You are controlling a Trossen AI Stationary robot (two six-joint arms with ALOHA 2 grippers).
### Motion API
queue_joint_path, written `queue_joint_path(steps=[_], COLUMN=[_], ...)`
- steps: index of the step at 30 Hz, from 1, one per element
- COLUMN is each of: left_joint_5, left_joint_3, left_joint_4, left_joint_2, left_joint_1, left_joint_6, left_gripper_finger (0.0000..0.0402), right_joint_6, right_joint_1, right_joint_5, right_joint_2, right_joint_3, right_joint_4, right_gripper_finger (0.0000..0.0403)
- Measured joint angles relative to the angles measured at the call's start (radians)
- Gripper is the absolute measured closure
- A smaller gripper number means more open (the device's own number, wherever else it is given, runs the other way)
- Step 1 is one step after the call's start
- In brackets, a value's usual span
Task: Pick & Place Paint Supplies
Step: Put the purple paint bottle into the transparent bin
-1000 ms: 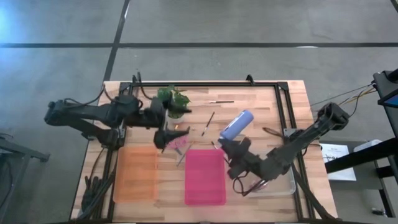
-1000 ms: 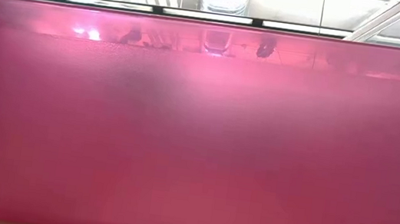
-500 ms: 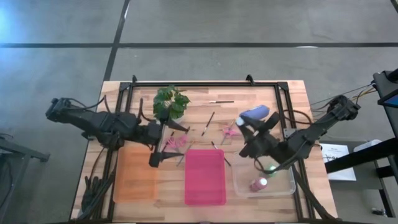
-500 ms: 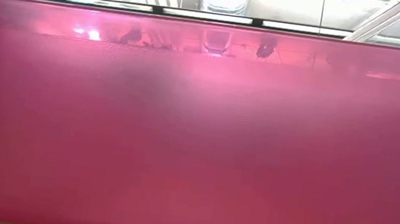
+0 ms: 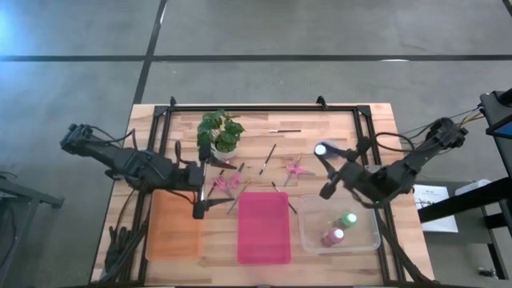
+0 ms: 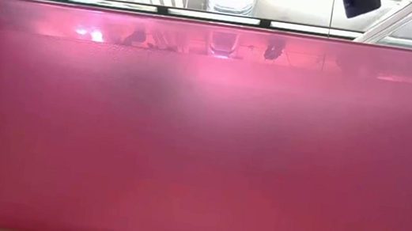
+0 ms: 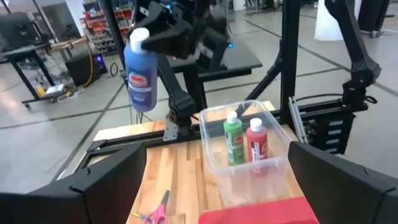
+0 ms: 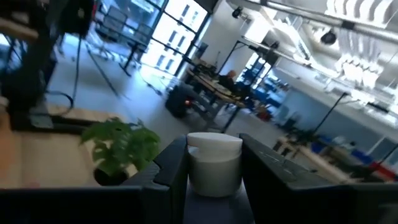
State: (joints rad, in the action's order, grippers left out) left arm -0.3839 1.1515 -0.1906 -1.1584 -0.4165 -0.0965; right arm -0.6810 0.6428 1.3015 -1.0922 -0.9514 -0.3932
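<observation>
My right gripper (image 5: 326,170): clenched on the tall blue plastic paint bottle with the white cap (image 7: 141,70), fingers either side just under the cap, lifted clear of the wooden table (image 5: 336,128) near its right edge.

Bottle's place: in the air beside the clear plastic bin (image 5: 366,239), towards the table's far edge from it; the bin sits at the near right corner.

Already in the clear bin: a green paint bottle (image 5: 347,219) and a pink-red paint bottle (image 5: 331,237), both upright and side by side.

How the bottle handles, I judge: smooth hard plastic, likely slippery and heavy with paint, so a grip high by the cap lets the body swing. I would rather hold mid-body, across the label; as it is, I should move slowly and set it down upright in the bare part of the bin so it does not knock the other two over.

My left gripper (image 5: 200,198): fingers spread wide and holding nothing, above the table between the orange tray (image 5: 160,240) and the pink-red bin (image 5: 264,248) at the near edge.

Left on the table: pink-handled scissors (image 5: 225,182) just beside the left gripper, a second pair (image 5: 294,168) mid-table, and thin dark-handled brushes (image 5: 268,158) lying apart from each other. All light, flat and thin; pinch scissors at the pivot, brushes mid-handle.

Not mine to move: the green leafy potted plant (image 5: 219,133) near the far edge.
</observation>
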Motion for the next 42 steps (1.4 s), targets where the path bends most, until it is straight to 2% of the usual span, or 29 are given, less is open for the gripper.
queue_joint_path(steps=[10, 21, 28, 31, 38, 42], left_joint_5=[-0.002, -0.001, 0.017, 0.021, 0.021, 0.027], left_joint_3=[0.0, 0.0, -0.031, -0.054, -0.075, -0.079], left_joint_4=[-0.042, -0.042, -0.035, -0.013, 0.024, 0.029], left_joint_2=[0.0, -0.001, -0.002, -0.002, -0.002, -0.003], left_joint_1=[-0.031, -0.037, -0.037, -0.037, -0.037, -0.037], left_joint_6=[0.025, 0.034, 0.045, 0.045, 0.044, 0.045], left_gripper_finger=[0.0002, 0.0002, 0.0002, 0.0002, 0.0002, 0.0002], right_joint_6=[0.246, 0.409, 0.517, 0.512, 0.324, 0.361], right_joint_1=[0.101, 0.19, 0.276, 0.31, 0.342, 0.342], right_joint_5=[-0.046, -0.145, -0.158, -0.157, -0.226, -0.226], right_joint_2=[0.125, 0.145, 0.148, 0.156, 0.146, 0.143], right_joint_3=[0.133, 0.199, 0.275, 0.34, 0.529, 0.626], right_joint_4=[-0.001, -0.009, -0.019, -0.138, -0.646, -0.742], right_gripper_finger=[0.0292, 0.0292, 0.0292, 0.0292, 0.0292, 0.0292])
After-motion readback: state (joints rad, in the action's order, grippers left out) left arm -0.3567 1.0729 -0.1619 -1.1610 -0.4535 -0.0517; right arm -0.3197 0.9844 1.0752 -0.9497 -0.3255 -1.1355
